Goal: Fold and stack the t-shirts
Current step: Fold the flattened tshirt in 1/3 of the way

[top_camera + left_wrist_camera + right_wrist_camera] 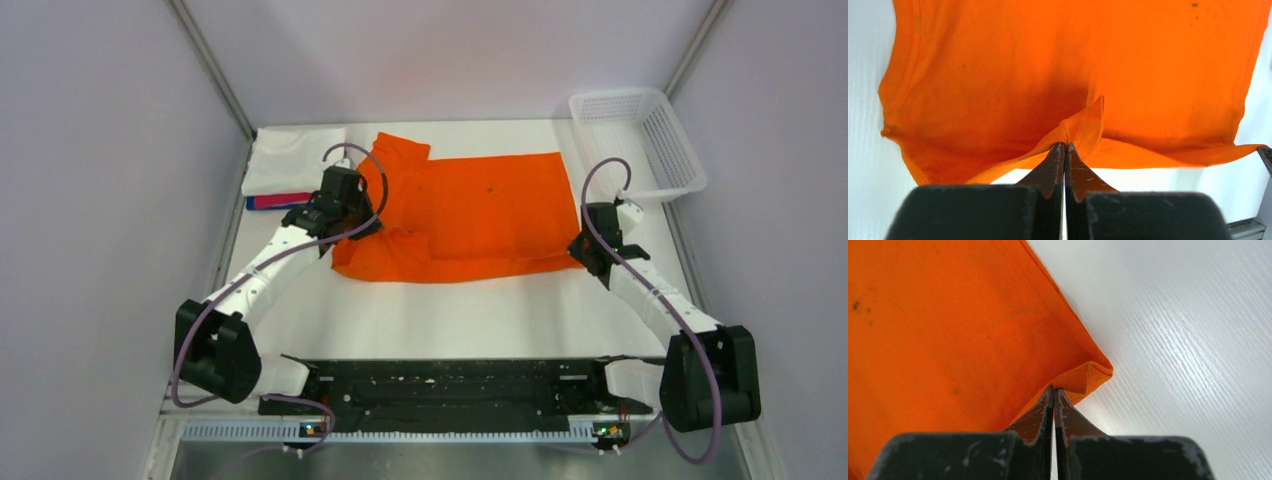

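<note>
The bright orange t-shirt [470, 215] lies spread across the middle of the white table, its near edge partly doubled over. My left gripper [350, 222] is shut on a pinched fold at the shirt's left side; the left wrist view shows the gripper [1065, 145] with the cloth [1073, 65] rising from its tips. My right gripper [583, 250] is shut on the shirt's near right corner, where the right wrist view shows the gripper [1054, 389] holding the orange hem [948, 330]. A stack of folded shirts, white [290, 160] over pink-red and blue [275, 201], sits at the far left.
A white plastic mesh basket [640, 140] stands at the far right corner, partly over the table edge. Grey walls close in on the left, the right and the back. The black arm mount [450, 385] runs along the near edge.
</note>
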`<state>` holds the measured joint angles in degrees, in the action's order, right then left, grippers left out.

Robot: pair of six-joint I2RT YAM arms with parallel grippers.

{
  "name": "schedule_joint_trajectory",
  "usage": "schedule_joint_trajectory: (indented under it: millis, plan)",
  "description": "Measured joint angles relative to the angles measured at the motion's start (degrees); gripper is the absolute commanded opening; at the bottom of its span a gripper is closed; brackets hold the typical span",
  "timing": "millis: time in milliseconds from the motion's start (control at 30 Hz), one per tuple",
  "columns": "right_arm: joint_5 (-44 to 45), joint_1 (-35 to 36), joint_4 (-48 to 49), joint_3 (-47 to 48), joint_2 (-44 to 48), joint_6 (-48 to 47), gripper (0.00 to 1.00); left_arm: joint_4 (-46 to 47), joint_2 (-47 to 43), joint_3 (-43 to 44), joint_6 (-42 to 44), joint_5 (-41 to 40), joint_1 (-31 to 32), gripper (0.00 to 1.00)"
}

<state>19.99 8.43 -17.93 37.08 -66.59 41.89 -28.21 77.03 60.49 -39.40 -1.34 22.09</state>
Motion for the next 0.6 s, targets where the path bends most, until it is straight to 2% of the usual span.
schedule_joint_trajectory:
  millis: [367, 600]
  plan:
    - [2.3, -0.4, 2.6, 7.2, -9.0, -2.8, 0.00, 3.9, 6.4, 8.3, 6.6, 0.1, -3.1, 0.00]
    - [2.1, -1.1, 5.5, 10.3, -14.9, -4.0, 0.00, 5.9, 14.1, 13.1, 9.7, 0.0, -5.6, 0.00]
